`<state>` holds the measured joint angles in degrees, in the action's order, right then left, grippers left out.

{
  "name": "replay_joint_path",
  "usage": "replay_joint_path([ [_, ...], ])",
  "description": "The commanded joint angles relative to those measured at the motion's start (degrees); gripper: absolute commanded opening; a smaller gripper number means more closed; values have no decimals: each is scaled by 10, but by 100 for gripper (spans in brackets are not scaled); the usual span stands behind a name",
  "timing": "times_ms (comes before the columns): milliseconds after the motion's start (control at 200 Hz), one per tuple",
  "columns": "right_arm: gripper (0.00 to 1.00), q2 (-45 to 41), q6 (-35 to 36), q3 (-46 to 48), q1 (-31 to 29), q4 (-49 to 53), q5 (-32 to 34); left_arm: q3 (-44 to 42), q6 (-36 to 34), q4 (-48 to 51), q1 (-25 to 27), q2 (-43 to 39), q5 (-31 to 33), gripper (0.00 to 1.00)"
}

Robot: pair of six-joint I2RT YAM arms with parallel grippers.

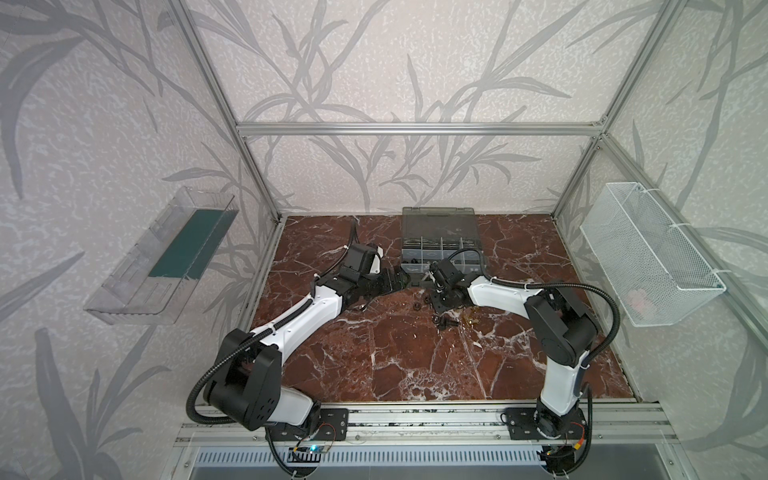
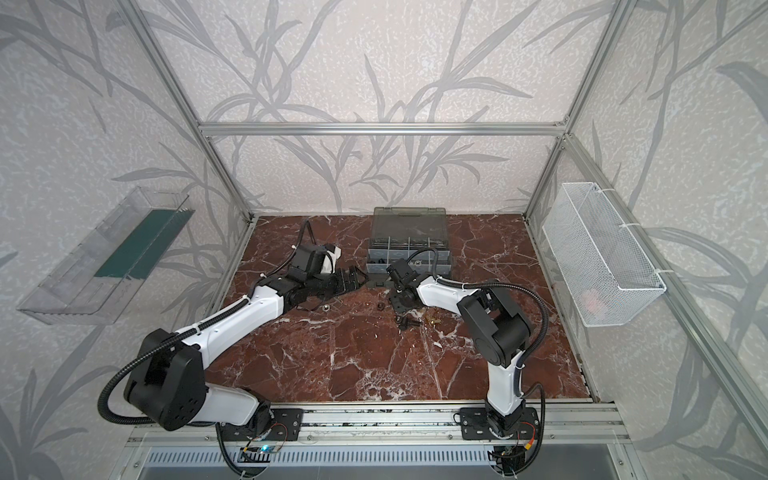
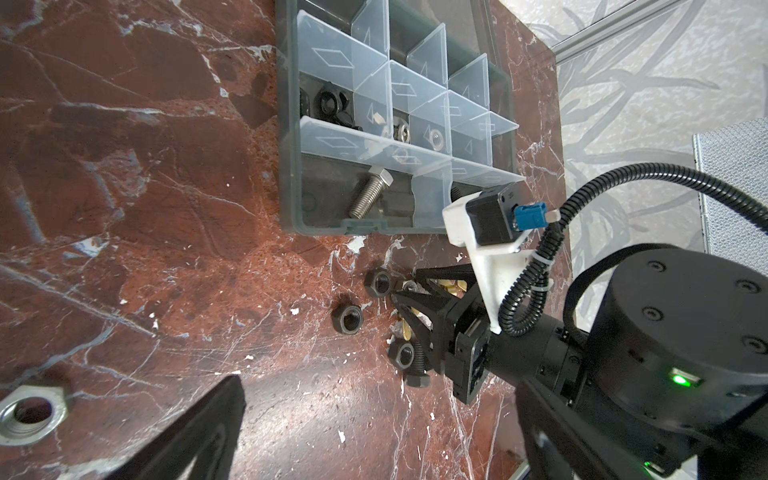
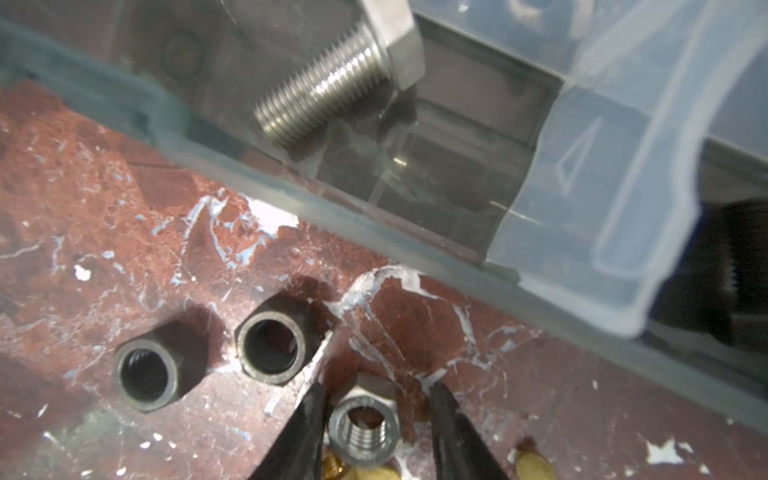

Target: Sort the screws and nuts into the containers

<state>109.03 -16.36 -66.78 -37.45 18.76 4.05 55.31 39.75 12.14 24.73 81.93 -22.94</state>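
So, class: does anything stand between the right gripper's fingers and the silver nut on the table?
Nothing visible does. In the right wrist view the right gripper straddles the silver nut, with bare table showing in the gap on one side. A black nut lies just outside one finger, apart from the silver one.

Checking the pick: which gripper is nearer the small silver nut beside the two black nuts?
Right gripper. Its fingers flank the silver nut, one each side; the left gripper sits open, well off it.
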Motion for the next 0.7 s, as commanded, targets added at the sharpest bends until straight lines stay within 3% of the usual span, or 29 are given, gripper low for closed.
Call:
replay_joint_path([
  [0, 42, -1, 5, 0, -3, 13, 0, -5, 10, -14, -1, -15, -8, 99],
  [335, 41, 22, 5, -11, -3, 9, -7, -12, 9, -6, -1, -32, -4, 100],
  [695, 30, 21, -2, -2, -11, 9, -8, -17, 12, -11, -2, -31, -3, 99],
])
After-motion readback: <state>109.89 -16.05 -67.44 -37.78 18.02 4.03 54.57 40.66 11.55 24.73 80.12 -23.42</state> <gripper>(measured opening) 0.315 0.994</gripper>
